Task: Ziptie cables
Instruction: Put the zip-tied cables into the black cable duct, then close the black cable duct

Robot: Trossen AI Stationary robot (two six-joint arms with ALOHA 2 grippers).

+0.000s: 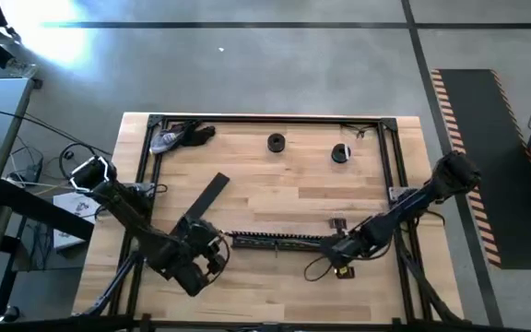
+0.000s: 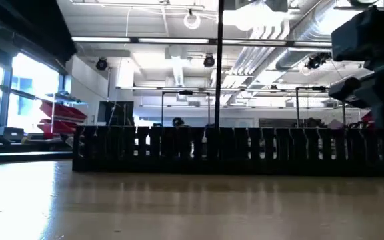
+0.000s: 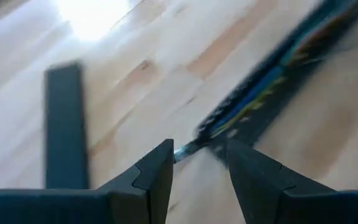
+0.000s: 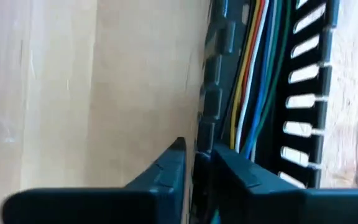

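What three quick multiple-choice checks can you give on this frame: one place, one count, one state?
1. The cables lie: A inside the black channel; B beside it; C off the table.
2. Round dark objects on the table: A one; B two; C four.
3. Left gripper: A open; B shut on a cable; C out of view.
Answers: A, the wires run along the channel, with the right gripper at one end; B, two sit apart; A, a gap shows between its fingers at the channel's other end.
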